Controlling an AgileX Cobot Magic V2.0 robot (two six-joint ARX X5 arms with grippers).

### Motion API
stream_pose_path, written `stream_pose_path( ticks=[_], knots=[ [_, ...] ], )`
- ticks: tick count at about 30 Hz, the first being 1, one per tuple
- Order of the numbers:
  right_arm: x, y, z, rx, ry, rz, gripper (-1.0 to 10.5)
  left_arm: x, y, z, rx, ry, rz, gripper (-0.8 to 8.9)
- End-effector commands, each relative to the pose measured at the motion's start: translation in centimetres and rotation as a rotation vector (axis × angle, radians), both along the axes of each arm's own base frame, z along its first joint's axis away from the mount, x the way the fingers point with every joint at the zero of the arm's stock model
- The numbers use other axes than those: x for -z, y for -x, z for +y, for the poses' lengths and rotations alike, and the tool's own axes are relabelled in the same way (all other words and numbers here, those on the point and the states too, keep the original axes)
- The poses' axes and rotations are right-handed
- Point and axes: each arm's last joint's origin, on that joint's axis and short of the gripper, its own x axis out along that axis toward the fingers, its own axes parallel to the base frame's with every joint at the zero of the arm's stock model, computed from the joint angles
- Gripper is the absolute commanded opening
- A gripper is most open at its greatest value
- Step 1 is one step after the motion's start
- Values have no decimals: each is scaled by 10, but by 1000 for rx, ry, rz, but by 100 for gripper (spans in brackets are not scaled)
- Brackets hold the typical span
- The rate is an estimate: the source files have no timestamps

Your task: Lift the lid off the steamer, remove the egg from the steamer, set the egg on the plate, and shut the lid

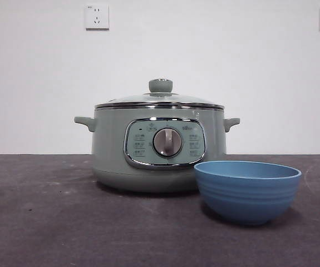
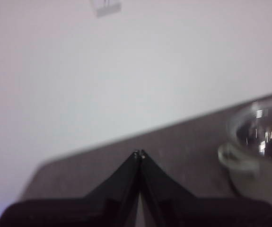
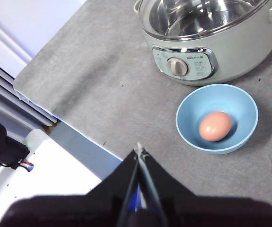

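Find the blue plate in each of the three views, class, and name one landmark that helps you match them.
Front view: the plate stands lower right, ahead of the steamer.
Left wrist view: not in it; only a blurred edge of the steamer shows.
Right wrist view: the plate is right of centre, holding the egg.
Shared landmark: the steamer.

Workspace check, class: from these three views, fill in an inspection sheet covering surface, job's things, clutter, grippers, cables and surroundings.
Surface: dark grey table, bare patches, no spills seen.
Job's things: lid sits on the steamer; egg lies in the plate, beside the steamer's dial.
Clutter: nothing seen.
Grippers: left gripper and right gripper both shut, empty, away from the things.
Cables: red and blue wires by a black part off the table's edge.
Surroundings: white wall, two sockets.
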Motion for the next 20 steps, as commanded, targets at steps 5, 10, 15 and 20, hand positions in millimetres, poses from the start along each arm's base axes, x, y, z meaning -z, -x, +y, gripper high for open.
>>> stream_pose_path(
  ticks=[5,10,15,20],
  knots=[
    [-1,0,0,-5,3,-15,1,61,-1,2,-51,93,72,-3],
    [-1,0,0,-4,3,-15,1,89,-2,2,-62,101,102,-3],
    [-1,0,0,-4,3,-15,1,109,-2,2,-66,152,132,-3],
    [-1,0,0,-4,3,-15,1,117,-2,2,-69,172,215,-3]
  ],
)
